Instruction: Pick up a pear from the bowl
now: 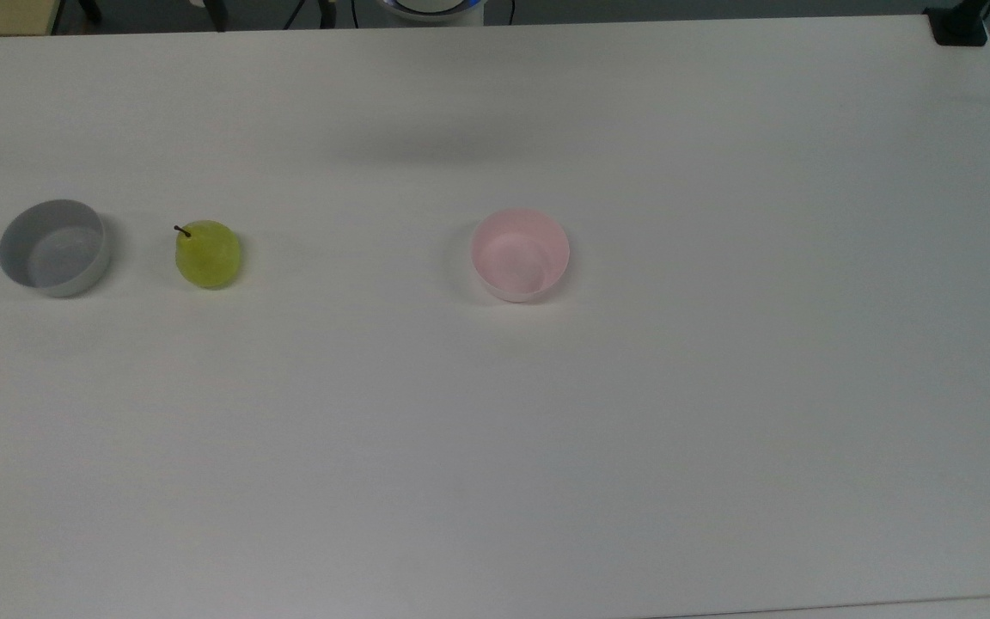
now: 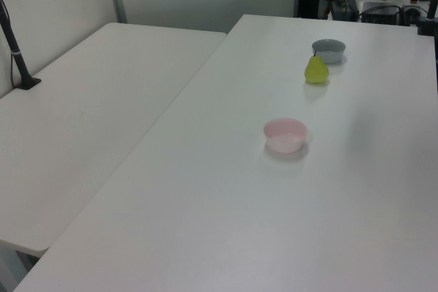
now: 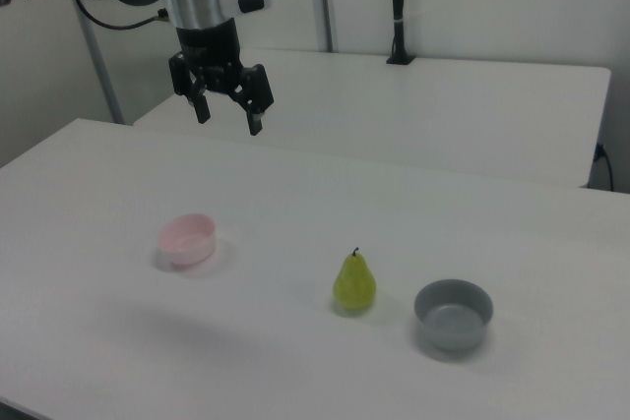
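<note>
The pear (image 1: 208, 254) stood upright on the counter (image 1: 546, 447) between the grey bowl (image 1: 53, 247) and the empty pink bowl (image 1: 520, 254). The gripper (image 3: 226, 111) hung high, fingers spread and empty.

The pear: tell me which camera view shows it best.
The right view. There the pear stands upright in side profile, with neck and stem clear, between the pink bowl and the grey bowl. The top view shows it from above as a round blob with the stem. In the left view it is small, beside the grey bowl.
</note>
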`<action>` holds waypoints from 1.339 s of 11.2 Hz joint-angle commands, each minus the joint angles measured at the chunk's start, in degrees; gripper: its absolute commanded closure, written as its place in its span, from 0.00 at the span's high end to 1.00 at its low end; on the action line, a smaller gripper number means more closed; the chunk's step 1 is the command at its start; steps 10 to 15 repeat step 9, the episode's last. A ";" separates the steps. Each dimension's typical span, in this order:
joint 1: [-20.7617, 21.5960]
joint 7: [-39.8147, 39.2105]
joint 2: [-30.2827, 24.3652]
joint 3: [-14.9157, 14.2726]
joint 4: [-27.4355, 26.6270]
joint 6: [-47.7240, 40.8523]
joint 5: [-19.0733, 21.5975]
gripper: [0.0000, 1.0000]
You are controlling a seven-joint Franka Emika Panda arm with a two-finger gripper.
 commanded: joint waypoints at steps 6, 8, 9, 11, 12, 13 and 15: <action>0.32 -0.93 -0.72 1.38 -2.02 3.30 0.72 1.00; 0.32 -0.84 -0.81 1.55 -2.02 3.12 0.72 1.00; 0.32 -0.84 -0.81 1.64 -2.02 2.86 0.64 1.00; 0.32 -0.84 -0.81 1.64 -2.02 2.86 0.64 1.00; 0.32 -0.84 -0.81 1.64 -2.02 2.86 0.64 1.00; 0.32 -0.84 -0.81 1.64 -2.02 2.86 0.64 1.00; 0.32 -0.84 -0.81 1.64 -2.02 2.86 0.64 1.00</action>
